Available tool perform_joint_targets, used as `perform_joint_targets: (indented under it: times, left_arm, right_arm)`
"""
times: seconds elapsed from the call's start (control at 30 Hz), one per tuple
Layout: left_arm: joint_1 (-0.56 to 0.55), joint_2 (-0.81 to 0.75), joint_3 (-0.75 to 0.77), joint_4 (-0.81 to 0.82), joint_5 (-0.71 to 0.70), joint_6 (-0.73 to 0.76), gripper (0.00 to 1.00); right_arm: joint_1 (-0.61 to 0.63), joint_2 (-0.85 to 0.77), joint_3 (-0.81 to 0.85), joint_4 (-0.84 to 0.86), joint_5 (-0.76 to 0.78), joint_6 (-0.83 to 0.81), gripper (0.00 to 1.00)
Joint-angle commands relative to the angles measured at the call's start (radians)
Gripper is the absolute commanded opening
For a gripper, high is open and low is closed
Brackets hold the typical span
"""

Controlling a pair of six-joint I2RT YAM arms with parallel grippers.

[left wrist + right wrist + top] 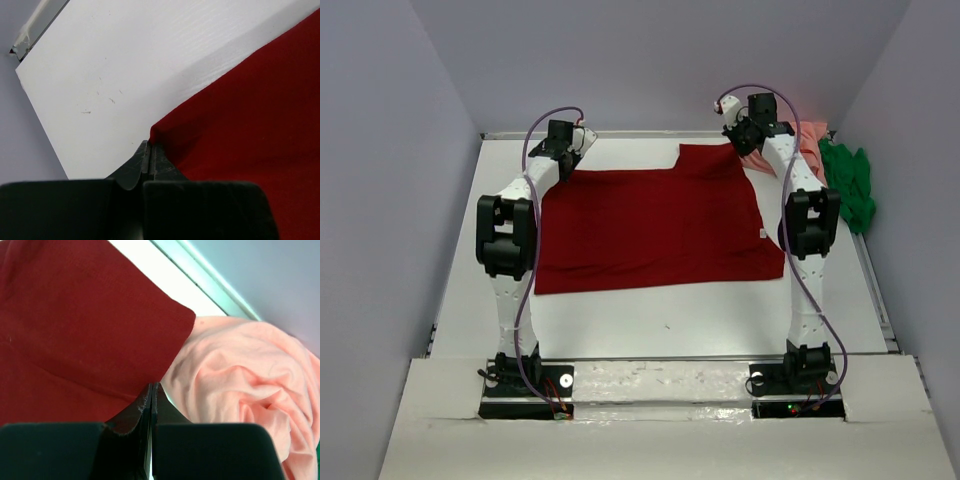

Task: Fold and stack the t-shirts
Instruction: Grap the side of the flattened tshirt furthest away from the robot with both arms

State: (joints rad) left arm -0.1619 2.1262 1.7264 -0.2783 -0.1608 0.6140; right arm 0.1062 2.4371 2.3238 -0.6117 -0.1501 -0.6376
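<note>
You have the dark red t-shirt [655, 225] spread flat across the middle of the table [650, 320], with its far right part reaching furthest back. It is one of three t-shirts. The salmon pink t-shirt [240, 375] lies crumpled at the far right, touching the red one's far right corner. The bright green t-shirt [848, 185] is bunched just right of the pink one, against the right wall.

Your left gripper [150, 150] is at the red shirt's far left corner. Its fingers are clenched together and the cloth puckers up into their tips. Your right gripper [151, 390] is at the far right corner, pinched tight on the red edge where it meets the pink cloth.
</note>
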Motion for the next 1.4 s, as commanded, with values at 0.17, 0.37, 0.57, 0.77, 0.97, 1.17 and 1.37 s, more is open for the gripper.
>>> perform_joint_targets:
  times: [0.17,0.37,0.57,0.77,0.97,1.17,1.37]
  left_arm:
    - [0.015,-0.138,-0.039,0.014,0.015,0.018,0.0]
    - [0.041,-0.178,-0.079,-0.011,0.033,0.017,0.0]
    - [0.064,-0.225,-0.189,-0.013,0.067,0.012,0.0]
    - [0.065,-0.261,-0.257,-0.021,0.116,0.015,0.0]
    - [0.064,-0.279,-0.281,-0.035,0.156,0.01,0.0]
    - [0.062,-0.272,-0.275,-0.041,0.196,-0.002,0.0]
    - [0.062,-0.261,-0.255,-0.053,0.19,0.0,0.0]
  right_arm:
    - [0.007,-0.153,-0.121,0.04,0.03,-0.022,0.0]
    - [0.007,-0.246,-0.225,0.04,0.035,-0.022,0.0]
    - [0.007,-0.326,-0.317,0.04,0.027,-0.011,0.0]
    - [0.007,-0.372,-0.383,0.04,0.034,-0.013,0.0]
    - [0.007,-0.398,-0.44,0.035,0.032,-0.013,0.0]
    - [0.007,-0.312,-0.318,-0.083,-0.023,0.029,0.09]
    - [0.007,-0.184,-0.164,-0.097,-0.058,0.065,0.33]
